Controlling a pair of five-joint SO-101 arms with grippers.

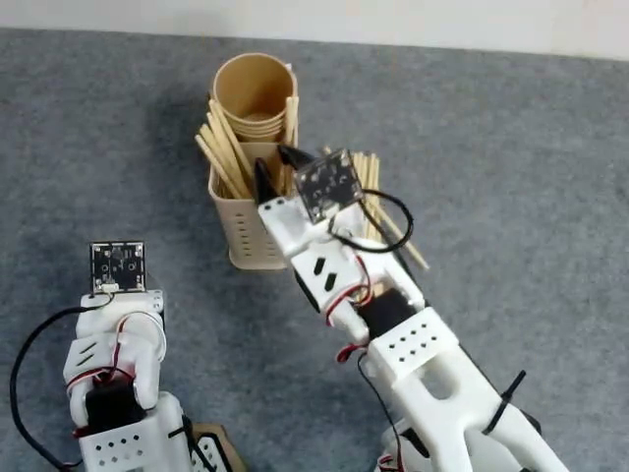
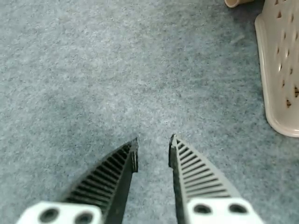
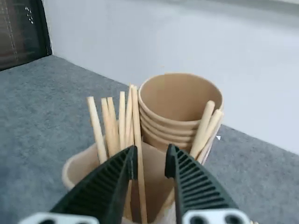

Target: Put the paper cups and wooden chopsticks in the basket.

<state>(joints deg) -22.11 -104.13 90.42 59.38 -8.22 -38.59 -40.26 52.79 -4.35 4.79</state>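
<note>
A beige perforated basket (image 1: 241, 231) stands at the back of the grey carpet. It holds a stack of paper cups (image 1: 254, 90) and several wooden chopsticks (image 1: 221, 152). My right gripper (image 1: 278, 169) hovers over the basket's rim. In the right wrist view the right gripper (image 3: 150, 158) is open just above the basket (image 3: 74, 170), with one chopstick (image 3: 136, 121) standing in the gap in front of the cups (image 3: 180, 102). My left gripper (image 2: 153, 150) is open over bare carpet, and the basket's wall (image 2: 280, 70) stands off to one side of it.
More chopsticks (image 1: 378, 197) fan out on the far side of the right arm; I cannot tell whether they rest in the basket or on the carpet. The left arm's base (image 1: 118, 393) sits at the front left. A pale wall borders the carpet at the back.
</note>
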